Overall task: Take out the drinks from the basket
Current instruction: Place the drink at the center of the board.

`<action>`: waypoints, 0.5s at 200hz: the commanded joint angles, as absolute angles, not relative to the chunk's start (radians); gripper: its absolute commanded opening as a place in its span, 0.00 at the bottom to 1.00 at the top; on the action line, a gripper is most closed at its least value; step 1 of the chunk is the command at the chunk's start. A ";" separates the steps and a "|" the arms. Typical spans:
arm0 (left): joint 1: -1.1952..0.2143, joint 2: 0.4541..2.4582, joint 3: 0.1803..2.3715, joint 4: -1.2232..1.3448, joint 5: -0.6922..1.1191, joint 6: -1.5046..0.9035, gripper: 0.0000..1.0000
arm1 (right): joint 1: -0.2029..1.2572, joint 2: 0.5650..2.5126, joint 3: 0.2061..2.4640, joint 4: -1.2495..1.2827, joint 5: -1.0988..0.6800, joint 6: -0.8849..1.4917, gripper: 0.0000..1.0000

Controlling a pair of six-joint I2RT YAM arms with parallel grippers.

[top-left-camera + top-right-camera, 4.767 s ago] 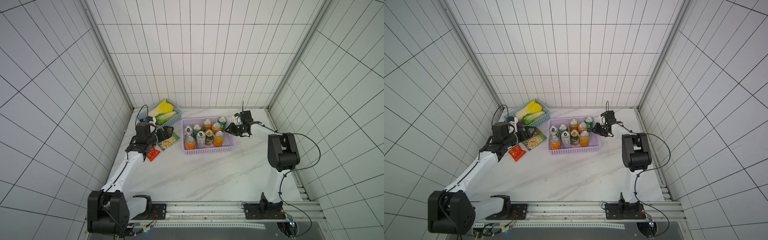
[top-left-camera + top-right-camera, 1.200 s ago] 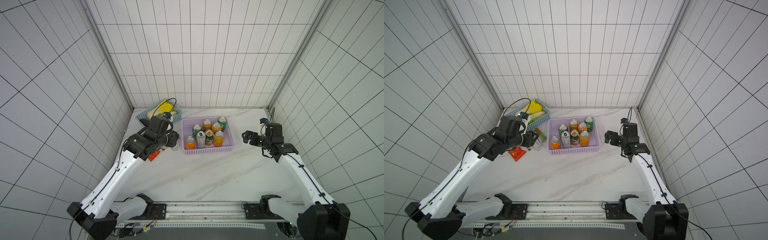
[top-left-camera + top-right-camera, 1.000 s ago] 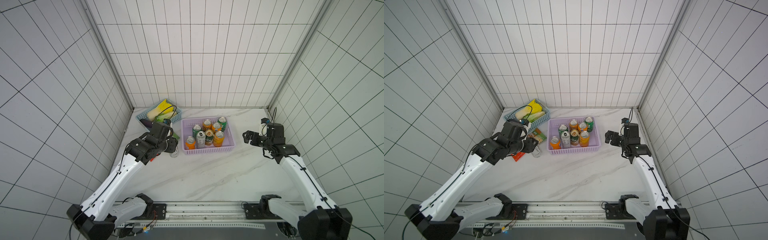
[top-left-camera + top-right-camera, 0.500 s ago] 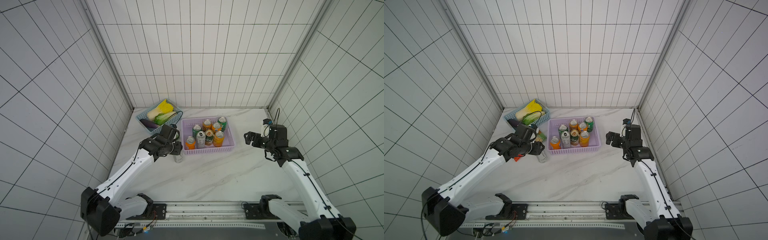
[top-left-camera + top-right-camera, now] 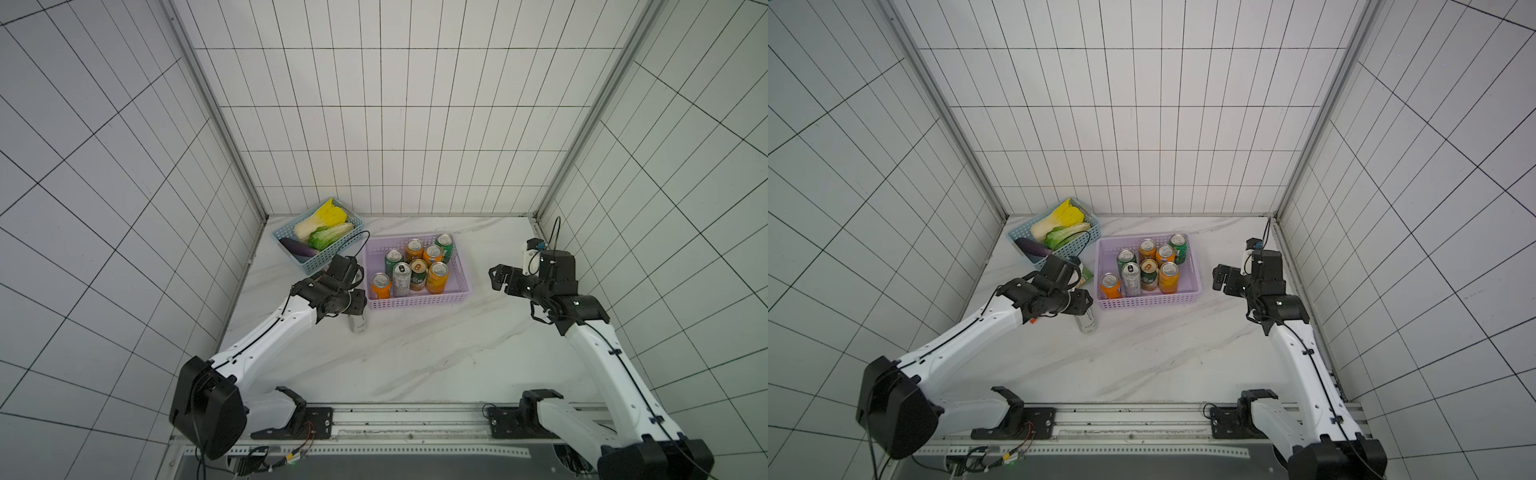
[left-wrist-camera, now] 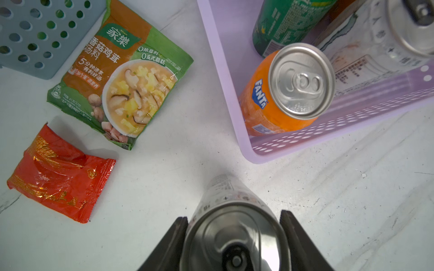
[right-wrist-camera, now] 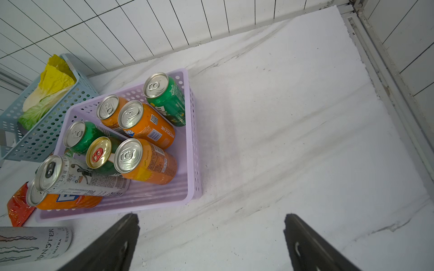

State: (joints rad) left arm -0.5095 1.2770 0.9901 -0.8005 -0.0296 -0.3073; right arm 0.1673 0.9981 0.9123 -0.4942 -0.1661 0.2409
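Left wrist view shows you the left gripper (image 6: 233,219) closed around the top of the slim silver-white can (image 6: 234,237); the can is upright, and its foot seems to rest on the table (image 5: 415,361). The lilac basket (image 5: 419,302) lies just ahead of this gripper, toward its right; eight drinks stand inside it. I judge you are setting this can down; next, open the jaws and rise straight, so the tall can does not tip. The right gripper (image 7: 210,219) is wide open and holds nothing; the basket is near, ahead and to its left; the orange can (image 7: 150,164) is the closest for it.
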 commanded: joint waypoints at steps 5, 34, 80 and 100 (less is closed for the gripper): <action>-0.512 1.274 0.981 -0.723 -0.030 -0.322 0.42 | 0.161 0.991 0.904 -0.511 -0.148 0.229 0.99; -0.512 1.272 0.979 -0.726 -0.033 -0.320 0.49 | 0.161 0.990 0.901 -0.511 -0.144 0.227 1.00; -0.513 1.265 0.995 -0.745 -0.027 -0.311 0.62 | 0.161 0.989 0.904 -0.511 -0.146 0.225 1.00; -0.512 1.259 1.016 -0.762 -0.023 -0.302 0.67 | 0.161 0.985 0.905 -0.511 -0.149 0.225 0.99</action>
